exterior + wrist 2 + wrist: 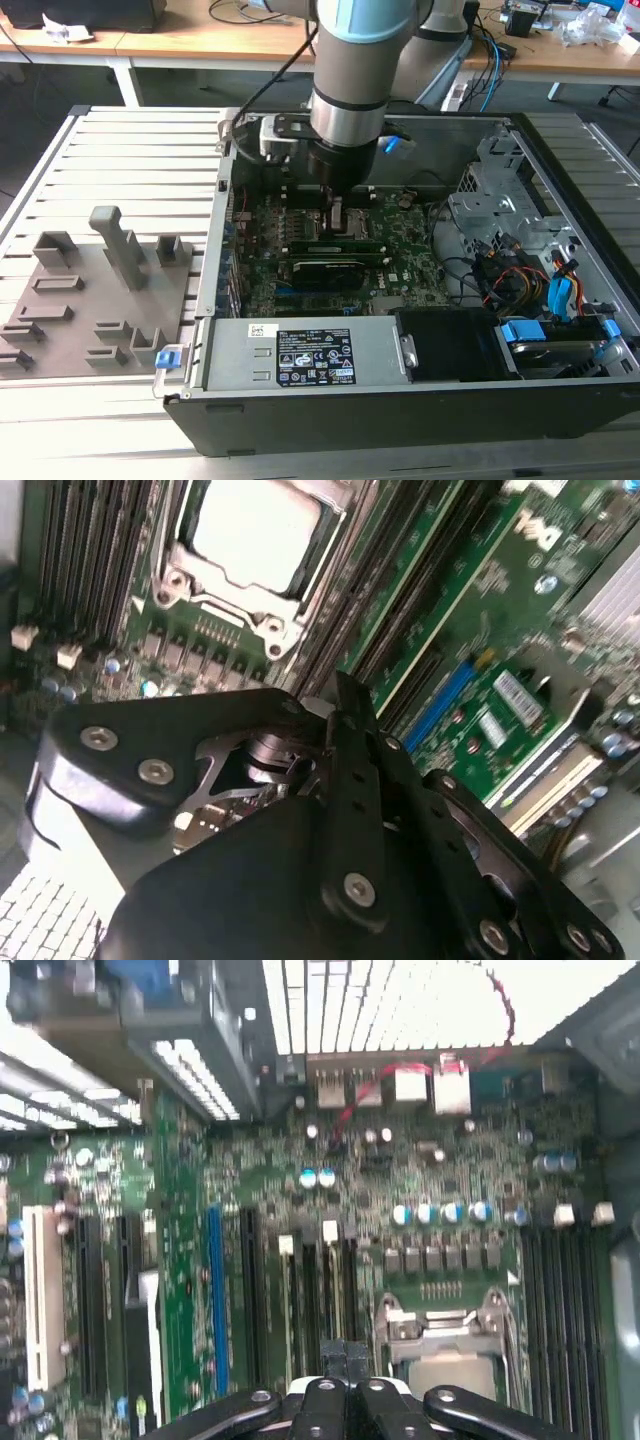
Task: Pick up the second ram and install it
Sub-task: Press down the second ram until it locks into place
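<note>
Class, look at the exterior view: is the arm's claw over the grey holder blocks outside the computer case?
No: the claw is inside the open case, over the motherboard.

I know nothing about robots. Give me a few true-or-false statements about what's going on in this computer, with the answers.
1. The gripper is down inside the open computer case, over the motherboard. True.
2. The arm is over the grey holder blocks. False: they sit outside the case, at the exterior view's left, and the arm is away from them.
3. The processor socket has a fan covering it. False: its metal top is bare.
4. A blue slot runs among black slots on the board. True.
</note>
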Motion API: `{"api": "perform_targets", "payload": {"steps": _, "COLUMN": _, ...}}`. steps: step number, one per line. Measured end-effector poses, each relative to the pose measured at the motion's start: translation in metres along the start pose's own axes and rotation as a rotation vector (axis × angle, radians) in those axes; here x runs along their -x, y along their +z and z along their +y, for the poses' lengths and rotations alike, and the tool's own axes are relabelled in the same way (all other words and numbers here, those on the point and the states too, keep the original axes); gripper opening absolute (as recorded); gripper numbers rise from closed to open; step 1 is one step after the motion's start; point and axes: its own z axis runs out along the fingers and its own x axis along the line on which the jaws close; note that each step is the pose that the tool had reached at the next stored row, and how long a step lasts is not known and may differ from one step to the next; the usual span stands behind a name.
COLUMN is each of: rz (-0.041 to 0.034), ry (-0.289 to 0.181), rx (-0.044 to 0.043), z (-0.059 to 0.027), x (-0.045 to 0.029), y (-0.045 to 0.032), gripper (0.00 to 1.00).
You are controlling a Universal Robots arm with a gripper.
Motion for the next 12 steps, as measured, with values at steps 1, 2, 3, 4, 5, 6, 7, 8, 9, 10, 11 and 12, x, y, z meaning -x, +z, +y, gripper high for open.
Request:
{"api": "perform_targets", "payload": {"steps": 1, "rz": 0.0002, "ry": 0.000, "rx": 0.0001, "z": 0.0058, "x": -0.0003, "y": 0.0018, "gripper": 0.11}}
{"api": "perform_targets", "payload": {"steps": 2, "rz": 0.0001, "ry": 0.000, "rx": 0.0000, "z": 0.0092, "x": -0.0001, "y": 0.0037, "gripper": 0.11}}
{"api": "perform_targets", "payload": {"steps": 3, "rz": 0.0000, "ry": 0.000, "rx": -0.0001, "z": 0.0103, "x": 0.0000, "y": 0.0050, "gripper": 0.11}}
{"api": "perform_targets", "payload": {"steps": 4, "rz": 0.0001, "ry": 0.000, "rx": 0.0000, "z": 0.0111, "x": 0.0002, "y": 0.0062, "gripper": 0.11}}
{"api": "perform_targets", "payload": {"steps": 5, "rz": 0.0005, "ry": 0.000, "rx": 0.0000, "z": 0.0122, "x": 0.0002, "y": 0.0079, "gripper": 0.11}}
{"api": "perform_targets", "payload": {"steps": 6, "rz": 0.0006, "ry": 0.000, "rx": 0.0003, "z": 0.0130, "x": 0.0002, "y": 0.0103, "gripper": 0.11}}
{"api": "perform_targets", "payload": {"steps": 7, "rz": 0.0003, "ry": 0.000, "rx": 0.0004, "z": 0.0130, "x": 0.0002, "y": 0.0125, "gripper": 0.11}}
{"api": "perform_targets", "payload": {"steps": 8, "rz": 0.0006, "ry": 0.000, "rx": 0.0003, "z": 0.0131, "x": 0.0001, "y": 0.0133, "gripper": 0.11}}
{"api": "perform_targets", "payload": {"steps": 9, "rz": -0.0003, "ry": 0.000, "rx": -0.0002, "z": 0.0131, "x": 0.0003, "y": 0.0127, "gripper": 0.11}}
{"api": "perform_targets", "payload": {"steps": 10, "rz": -0.0019, "ry": 0.000, "rx": -0.0013, "z": 0.0125, "x": 0.0006, "y": 0.0105, "gripper": 0.11}}
{"api": "perform_targets", "payload": {"steps": 11, "rz": 0.0000, "ry": 0.000, "rx": 0.0000, "z": 0.0114, "x": 0.0005, "y": 0.0082, "gripper": 0.11}}
{"api": "perform_targets", "payload": {"steps": 12, "rz": -0.0001, "ry": 0.000, "rx": 0.0001, "z": 0.0094, "x": 0.0006, "y": 0.0075, "gripper": 0.11}}
